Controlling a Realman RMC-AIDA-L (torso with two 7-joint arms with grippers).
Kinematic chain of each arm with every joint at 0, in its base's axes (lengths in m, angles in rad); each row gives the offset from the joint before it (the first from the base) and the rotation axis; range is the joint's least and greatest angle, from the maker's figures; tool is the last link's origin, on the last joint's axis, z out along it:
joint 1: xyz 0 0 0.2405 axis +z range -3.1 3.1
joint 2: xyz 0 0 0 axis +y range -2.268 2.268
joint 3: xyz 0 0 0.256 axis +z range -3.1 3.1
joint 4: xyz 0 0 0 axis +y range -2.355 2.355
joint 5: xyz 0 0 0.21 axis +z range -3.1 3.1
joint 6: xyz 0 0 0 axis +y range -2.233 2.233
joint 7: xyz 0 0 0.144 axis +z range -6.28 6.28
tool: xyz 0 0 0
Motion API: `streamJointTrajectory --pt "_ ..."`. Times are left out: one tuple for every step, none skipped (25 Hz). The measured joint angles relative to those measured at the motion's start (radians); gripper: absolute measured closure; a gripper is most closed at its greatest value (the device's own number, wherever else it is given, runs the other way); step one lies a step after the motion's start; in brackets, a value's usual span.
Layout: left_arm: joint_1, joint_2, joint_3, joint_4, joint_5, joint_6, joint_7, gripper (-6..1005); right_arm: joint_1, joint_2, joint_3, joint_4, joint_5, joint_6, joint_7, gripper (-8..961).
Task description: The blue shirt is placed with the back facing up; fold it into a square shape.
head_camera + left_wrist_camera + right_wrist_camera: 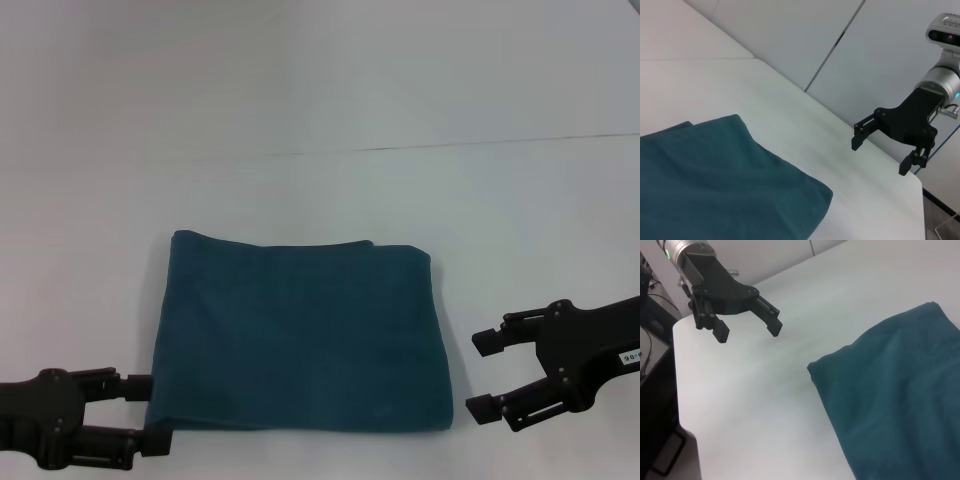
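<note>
The blue shirt [300,340] lies flat on the white desk [320,190] as a compact, nearly square stack of layers with plain fabric on top, so the folding looks essentially finished, with at most a little tidying of the edges left. The left tool [145,415] hovers at the shirt's near left corner, fingers spread, well above the cloth and gripping nothing. The right tool [485,375] hangs open and empty just beside the shirt's right edge, clear of the fabric.
</note>
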Motion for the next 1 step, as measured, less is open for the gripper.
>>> streamJointTrajectory --pt "0.000 0.000 0.000 0.001 0.002 0.000 0.001 47 0.000 0.000 0.000 0.000 0.000 0.000 0.000 22"
